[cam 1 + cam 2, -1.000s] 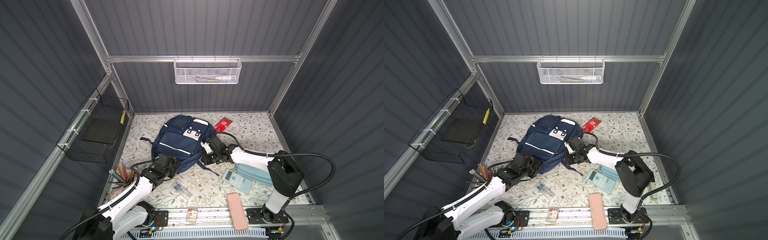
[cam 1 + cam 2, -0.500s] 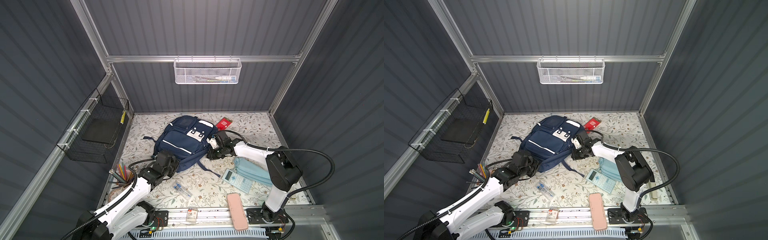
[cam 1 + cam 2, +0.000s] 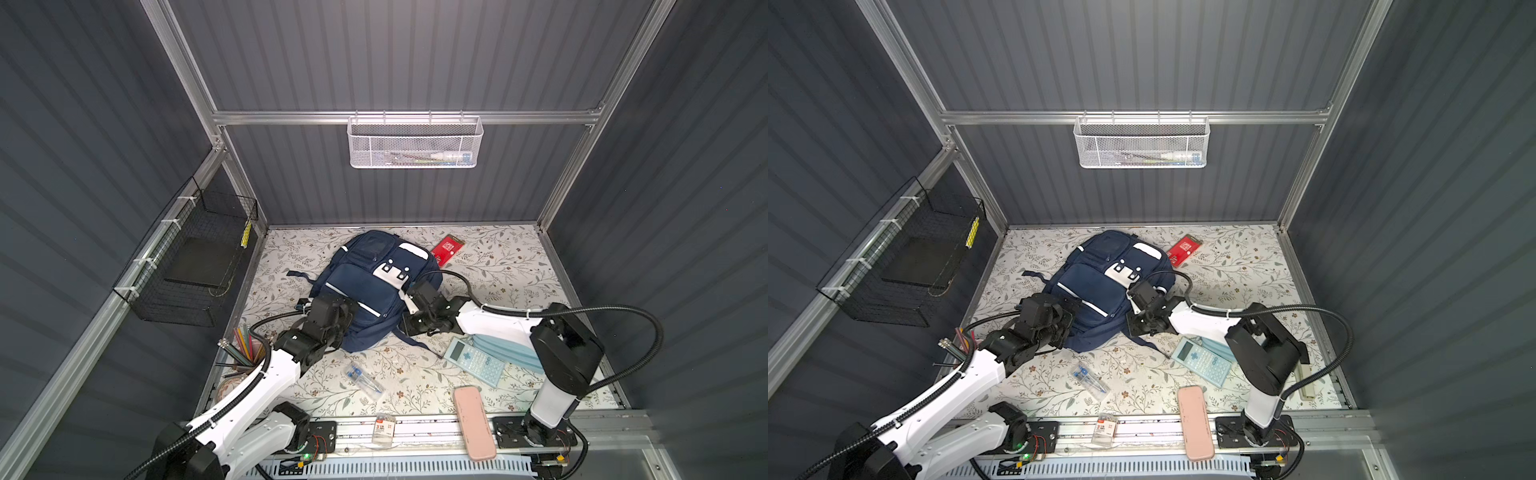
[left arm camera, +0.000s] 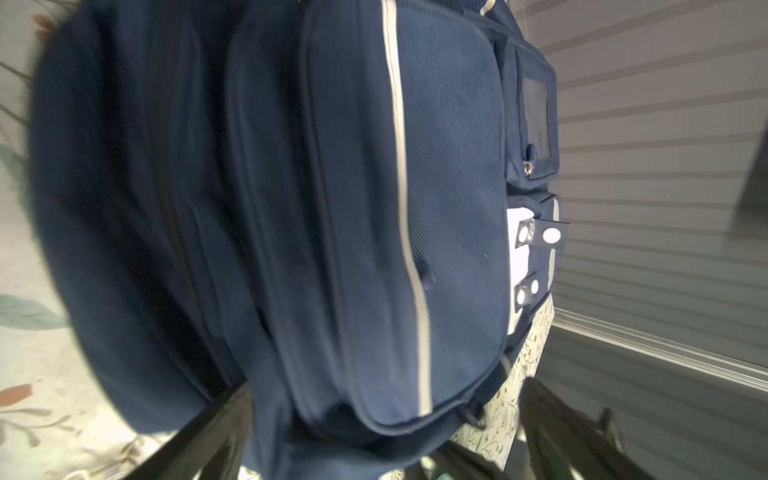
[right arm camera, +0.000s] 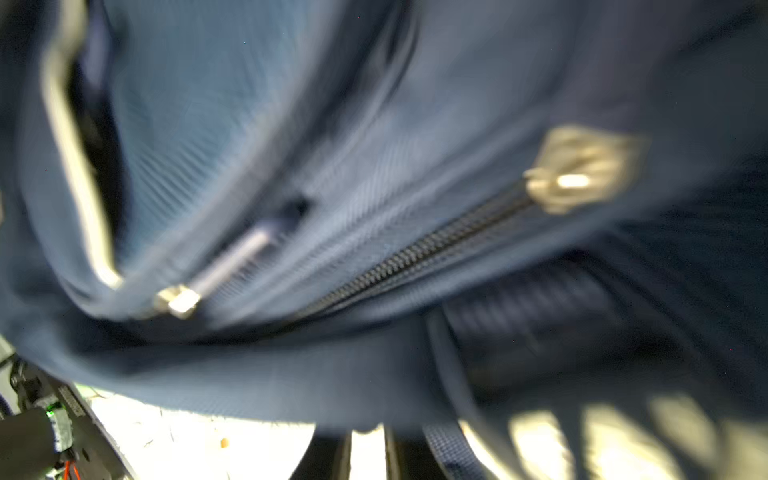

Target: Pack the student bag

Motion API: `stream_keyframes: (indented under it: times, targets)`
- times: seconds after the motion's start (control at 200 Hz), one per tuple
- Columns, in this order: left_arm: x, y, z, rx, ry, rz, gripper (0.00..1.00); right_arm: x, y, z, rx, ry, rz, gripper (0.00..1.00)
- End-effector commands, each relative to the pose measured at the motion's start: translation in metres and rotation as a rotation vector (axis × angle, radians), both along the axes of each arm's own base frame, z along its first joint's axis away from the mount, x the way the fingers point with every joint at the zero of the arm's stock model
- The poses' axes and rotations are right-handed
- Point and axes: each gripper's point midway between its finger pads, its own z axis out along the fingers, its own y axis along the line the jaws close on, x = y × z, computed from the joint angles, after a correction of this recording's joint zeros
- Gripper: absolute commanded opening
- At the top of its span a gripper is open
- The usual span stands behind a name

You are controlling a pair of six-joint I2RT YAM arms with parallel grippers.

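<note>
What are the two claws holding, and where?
Left gripper: open around the bag's lower edge, gripping nothing. Right gripper: at the bag's side, too blurred to tell.

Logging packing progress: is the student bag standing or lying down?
Lying down: the student bag rests on the floral table, front pockets facing up.

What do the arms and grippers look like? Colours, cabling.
Matching pair: left arm and right arm have white links with black joint housings. The left gripper and right gripper are black. Black corrugated conduit runs along each arm; both bases sit on an aluminium rail.
</note>
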Motion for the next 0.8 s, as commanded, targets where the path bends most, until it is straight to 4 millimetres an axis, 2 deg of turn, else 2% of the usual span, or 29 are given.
stream_keyframes:
  times: [0.0,0.045,0.13,0.185,0.245,0.3,0.36,0.415,0.5,0.625,0.795]
  targets:
    - [0.009,-0.008,0.011,-0.001,-0.03,-0.032,1.0,-0.005,0.034,0.014,0.046,-0.026,0.061,0.3]
    - [0.01,-0.008,0.012,0.006,-0.033,-0.033,1.0,-0.008,0.04,0.023,0.057,-0.03,0.085,0.45]
    - [0.012,-0.005,0.019,0.023,-0.048,-0.023,1.0,-0.003,0.025,0.034,0.06,-0.029,0.034,0.57]
    - [0.012,-0.002,0.024,0.034,-0.064,-0.015,1.0,0.001,0.006,0.04,0.063,-0.032,-0.009,0.59]
    - [0.013,-0.002,0.027,0.029,-0.074,-0.014,1.0,0.012,-0.027,0.041,0.023,-0.037,-0.104,0.61]
    - [0.011,-0.001,0.018,0.034,-0.054,-0.012,1.0,0.021,-0.054,0.04,-0.01,-0.056,-0.171,0.58]
    - [0.009,0.0,0.005,0.042,-0.026,-0.005,1.0,0.023,-0.069,0.037,-0.003,-0.055,-0.187,0.52]
    - [0.007,-0.001,-0.004,0.032,-0.01,-0.007,0.99,0.02,-0.071,0.037,0.011,-0.05,-0.164,0.49]
    - [0.005,-0.004,-0.009,0.003,-0.012,-0.011,0.99,0.015,-0.068,0.038,0.01,-0.06,-0.135,0.47]
    - [0.002,-0.004,-0.002,0.027,-0.033,-0.025,0.99,0.013,-0.053,0.038,0.014,-0.105,-0.084,0.49]
    - [0.0,0.001,-0.013,0.056,-0.009,-0.01,0.99,0.028,-0.049,0.014,-0.165,-0.174,-0.07,0.5]
